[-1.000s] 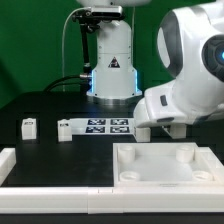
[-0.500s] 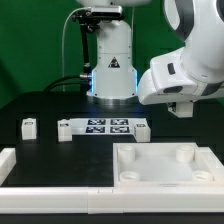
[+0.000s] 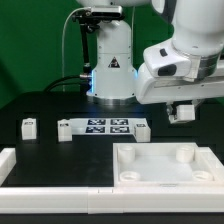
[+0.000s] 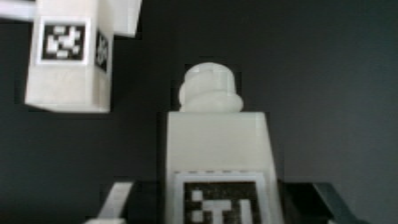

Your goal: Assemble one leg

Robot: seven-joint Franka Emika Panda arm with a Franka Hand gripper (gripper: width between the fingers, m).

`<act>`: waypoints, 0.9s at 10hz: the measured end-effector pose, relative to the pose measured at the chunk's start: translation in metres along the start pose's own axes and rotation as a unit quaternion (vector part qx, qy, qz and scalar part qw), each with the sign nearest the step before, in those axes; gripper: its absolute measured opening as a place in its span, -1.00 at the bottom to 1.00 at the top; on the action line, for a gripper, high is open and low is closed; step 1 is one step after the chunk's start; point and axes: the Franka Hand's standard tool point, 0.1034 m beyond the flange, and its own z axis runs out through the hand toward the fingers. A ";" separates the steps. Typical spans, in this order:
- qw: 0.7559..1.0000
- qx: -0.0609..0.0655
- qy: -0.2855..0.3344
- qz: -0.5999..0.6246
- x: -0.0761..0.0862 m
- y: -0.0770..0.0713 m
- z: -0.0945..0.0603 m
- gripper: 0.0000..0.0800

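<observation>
One leg (image 3: 182, 115) hangs above the table in the exterior view, clenched in the gripper (image 3: 181, 110), at about one o'clock from the square panel (image 3: 165, 166). Another small tagged block (image 3: 29, 126) lies well off at the marker board's (image 3: 107, 127) nine o'clock.

In the wrist view the leg (image 4: 217, 150) sits between the fingers (image 4: 116, 200), its rounded peg end pointing away from the wrist. This looks like the carrying step. Next, the peg needs lining up over a corner socket (image 3: 183, 153) before lowering.
</observation>
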 end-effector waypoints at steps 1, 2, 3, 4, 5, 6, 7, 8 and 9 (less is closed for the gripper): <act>0.999 0.001 0.054 -0.002 0.013 0.001 -0.012 -0.27; 0.994 0.000 0.110 -0.007 0.020 0.005 -0.024 -0.27; 0.988 -0.001 0.154 -0.010 0.025 0.009 -0.035 -0.27; 0.982 -0.004 0.188 -0.024 0.034 0.015 -0.045 -0.27; 0.970 -0.006 0.242 -0.030 0.047 0.019 -0.057 -0.27; 0.961 -0.006 0.275 -0.032 0.045 0.017 -0.051 -0.27; 0.950 -0.007 0.310 -0.034 0.044 0.018 -0.049 -0.27; 0.951 -0.007 0.309 -0.034 0.042 0.018 -0.047 -0.27; 0.951 -0.009 0.307 -0.039 0.045 0.018 -0.048 -0.27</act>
